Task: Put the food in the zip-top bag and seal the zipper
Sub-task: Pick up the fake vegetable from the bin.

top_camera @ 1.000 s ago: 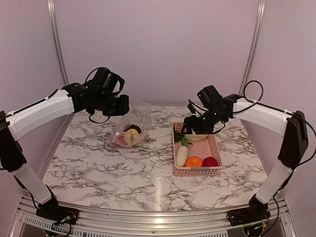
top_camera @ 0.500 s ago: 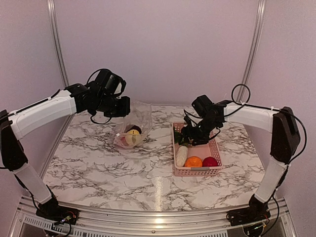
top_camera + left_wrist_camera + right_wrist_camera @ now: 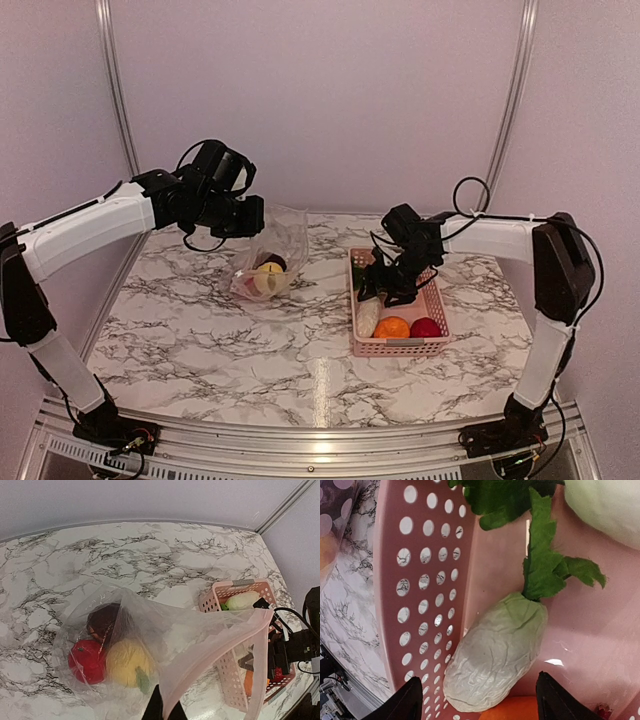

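left gripper [image 3: 159, 707] pinched shut on the zip-top bag [image 3: 210, 635] mouth edge, fingers mostly cut off at frame bottom. beyond them in the bag: red ball [image 3: 86, 661], yellow piece [image 3: 127, 662], dark piece [image 3: 102, 620], blurred by plastic. right gripper [image 3: 480, 680] spread wide, white radish [image 3: 495, 650] between its fingers in the pink basket [image 3: 420, 580]; contact unclear. orange piece [image 3: 520, 712] mostly cropped.

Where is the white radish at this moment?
In the top view, the white radish lies in the pink basket, against its left wall, beside the orange ball, under the right gripper.
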